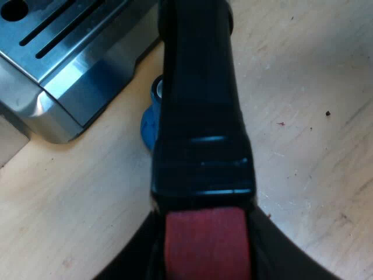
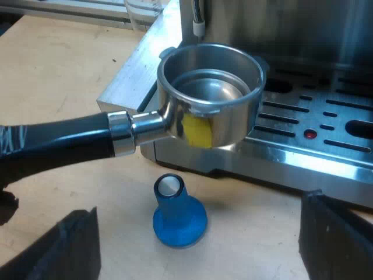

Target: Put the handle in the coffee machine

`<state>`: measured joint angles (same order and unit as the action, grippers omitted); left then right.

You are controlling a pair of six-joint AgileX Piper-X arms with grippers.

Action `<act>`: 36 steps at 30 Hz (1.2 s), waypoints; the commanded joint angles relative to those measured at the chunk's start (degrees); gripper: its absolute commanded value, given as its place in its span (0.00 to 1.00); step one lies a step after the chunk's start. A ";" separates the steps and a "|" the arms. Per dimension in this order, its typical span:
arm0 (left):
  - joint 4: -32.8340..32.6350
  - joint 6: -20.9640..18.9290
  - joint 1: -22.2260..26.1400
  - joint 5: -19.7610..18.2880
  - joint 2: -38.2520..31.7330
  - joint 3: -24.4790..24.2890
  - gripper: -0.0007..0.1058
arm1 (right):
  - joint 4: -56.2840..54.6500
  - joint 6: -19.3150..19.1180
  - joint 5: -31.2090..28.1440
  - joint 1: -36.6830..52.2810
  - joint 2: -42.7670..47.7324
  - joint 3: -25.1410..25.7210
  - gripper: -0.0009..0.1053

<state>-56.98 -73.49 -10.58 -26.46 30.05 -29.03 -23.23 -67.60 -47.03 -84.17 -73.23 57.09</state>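
Holder (image 1: 198, 116) clamped in left gripper (image 1: 204, 256).

Empty metal holder (image 2: 233, 125) hangs level before espresso machine (image 2: 326, 134).

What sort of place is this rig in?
Probably a coffee-making bench: an espresso machine with a slotted drip tray, a metal holder at its front, and a blue tamper on a light wooden table.

Jaws matte black; R pair blocky, squared tips.
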 commanded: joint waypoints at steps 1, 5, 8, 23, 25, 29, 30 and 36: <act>2.00 0.30 0.10 -2.07 -0.58 -0.85 0.01 | 0.24 -0.75 -0.76 -0.10 0.16 0.16 0.68; 2.00 0.30 0.10 -2.07 -0.58 -0.85 0.01 | 0.24 -1.25 -0.76 -0.10 0.16 0.16 0.68; 2.00 0.30 0.10 -2.07 -0.58 -0.85 0.01 | 0.24 -1.25 -0.76 -0.10 0.16 0.16 0.68; 2.00 0.30 0.10 -2.07 -0.58 -0.85 0.01 | 0.24 -1.53 -0.76 -0.10 0.16 0.16 0.68; 2.00 0.30 0.10 -2.07 -0.58 -0.85 0.01 | 0.24 -1.53 -0.76 -0.10 0.16 0.16 0.68; 2.00 0.30 0.10 -2.07 -0.58 -0.85 0.01 | 0.24 -1.53 -0.76 -0.10 0.16 0.16 0.68; 2.00 0.30 0.10 -2.07 -0.58 -0.85 0.01 | 0.24 -1.53 -0.76 -0.10 0.16 0.16 0.68; 2.00 0.30 0.10 -2.07 -0.58 -0.85 0.01 | 0.24 -1.53 -0.76 -0.10 0.16 0.16 0.68</act>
<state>-56.98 -73.49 -10.58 -26.46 30.05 -29.03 -23.12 -68.20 -47.03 -84.17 -73.23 57.09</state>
